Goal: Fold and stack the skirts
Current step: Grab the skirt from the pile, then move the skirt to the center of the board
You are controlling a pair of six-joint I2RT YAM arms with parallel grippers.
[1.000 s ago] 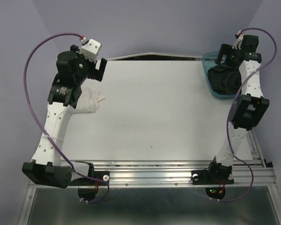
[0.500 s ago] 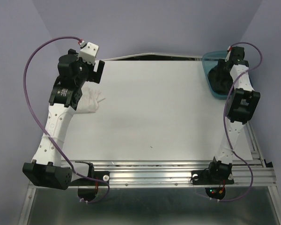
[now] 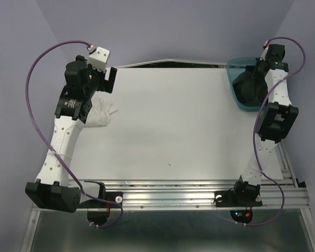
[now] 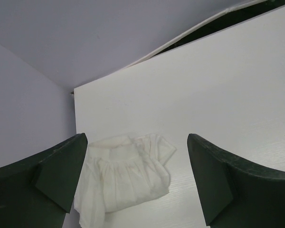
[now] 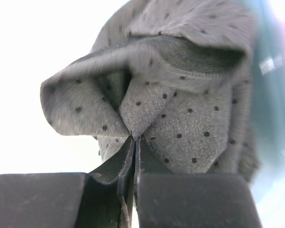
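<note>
Dark dotted skirt (image 5: 180, 118) bunched in the teal bin (image 3: 232, 67) at the table's (image 3: 173, 126) far right corner, right gripper (image 5: 134, 141) pinched tight on a fold. White skirt (image 4: 121, 175) crumpled by the table's left edge; left gripper (image 4: 137, 140) above it, fingers spread, not touching.

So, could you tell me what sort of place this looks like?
Probably a robotics lab cell: a flat white tabletop on an aluminium rail frame, plain lilac walls, and two robot arms bolted along the near edge.
</note>
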